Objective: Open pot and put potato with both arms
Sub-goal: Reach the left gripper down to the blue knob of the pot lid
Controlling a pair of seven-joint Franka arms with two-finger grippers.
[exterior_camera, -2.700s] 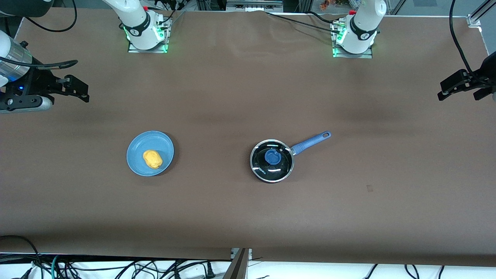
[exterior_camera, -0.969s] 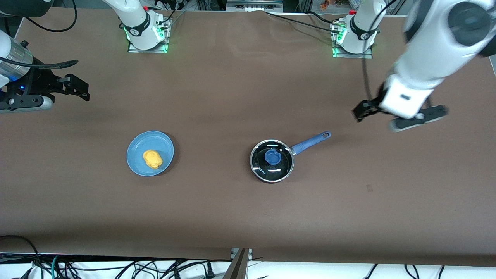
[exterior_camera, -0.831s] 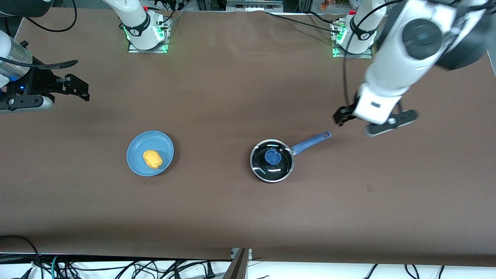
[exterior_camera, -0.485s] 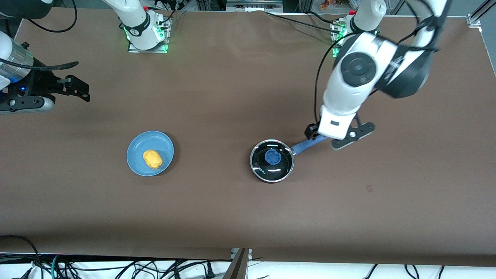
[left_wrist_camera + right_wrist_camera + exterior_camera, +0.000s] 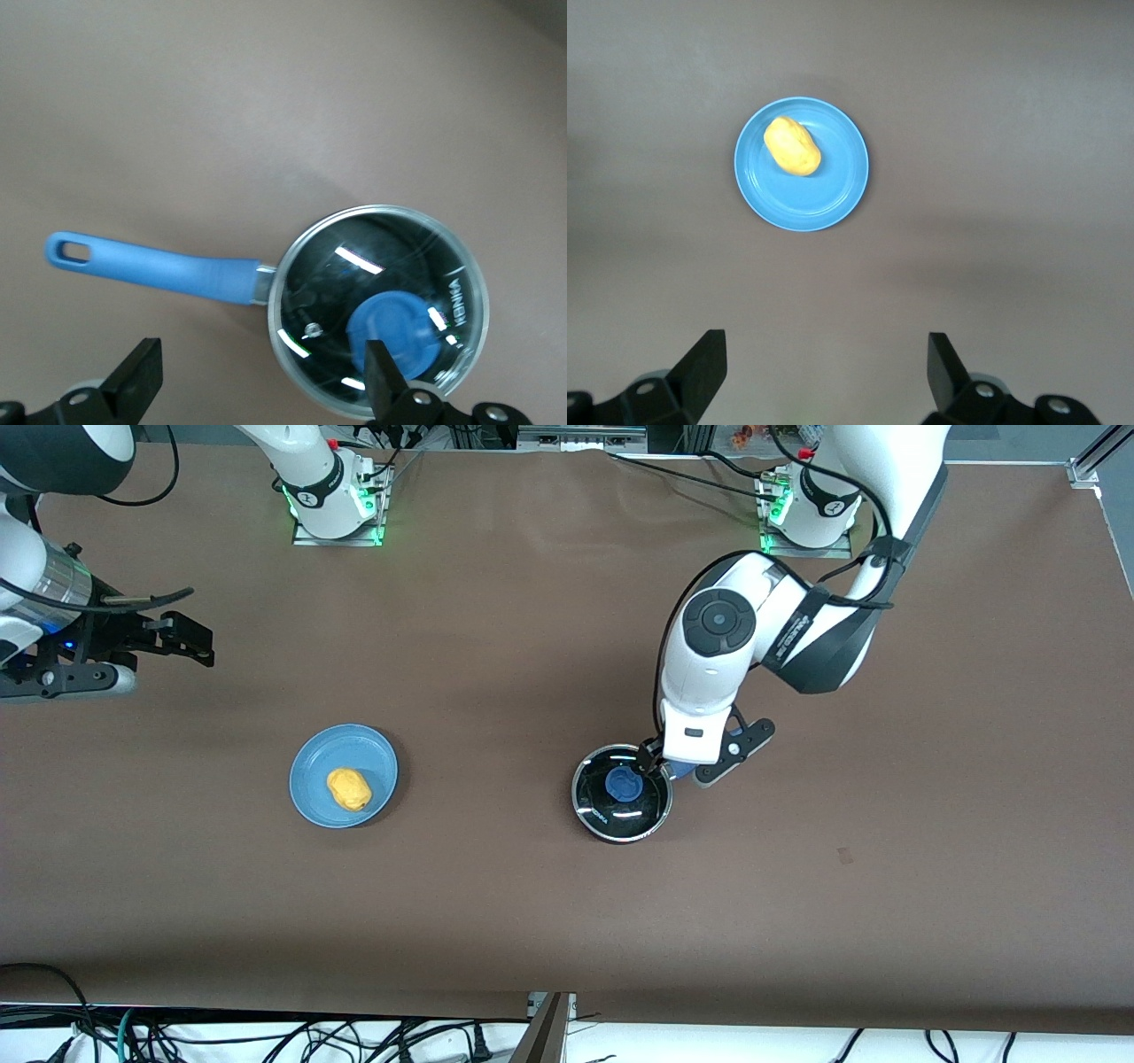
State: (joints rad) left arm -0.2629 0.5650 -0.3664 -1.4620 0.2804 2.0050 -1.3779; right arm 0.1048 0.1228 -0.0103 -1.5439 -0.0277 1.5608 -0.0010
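The pot (image 5: 622, 794) sits on the brown table (image 5: 496, 921) toward the left arm's end, and everything here can be read off it. Its glass lid (image 5: 381, 308) is on, closed over the black bowl, with the blue knob (image 5: 624, 783) showing near the middle of the lid. The long blue handle (image 5: 159, 270) runs out from the rim toward the left arm's end of the table and away from the front camera, lying flat; in the front view most of it is hidden under the arm.

The left gripper (image 5: 687, 765) is up in the air over the spot where the handle meets the pot's rim. Its fingers are spread wide and hold nothing. In the left wrist view one fingertip (image 5: 383, 372) stands over the lid right at the knob's edge, the other out over bare table beside the handle, so the knob is not yet between them. No contact with lid or handle can be made out.

The potato (image 5: 348, 789) lies well apart from the pot, toward the right arm's end of the table, about as near the front camera as the pot is. It rests on a round light-blue plate (image 5: 312, 766), off the plate's centre.

The right gripper (image 5: 177, 642) waits in the air near the right arm's end of the table, well clear of the pot, fingers parted and empty. The right wrist view looks down on plate and potato (image 5: 792, 146) from a way off.
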